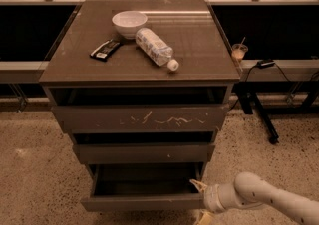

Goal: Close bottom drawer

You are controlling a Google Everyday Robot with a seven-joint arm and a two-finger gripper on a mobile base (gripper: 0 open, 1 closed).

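Three drawers are standing open in steps, and the bottom drawer (144, 202), the narrowest and lowest, is sticking out furthest, its shallow box showing dark behind the plain front. The gripper (200, 200) is sitting right at that front's right end, its pale fingers (196, 184) spread apart, one high and one low, holding nothing; whether it is touching the front, I cannot tell. The white arm (269, 201) is reaching in from the right, lying nearly level, low over the speckled floor (40, 169).
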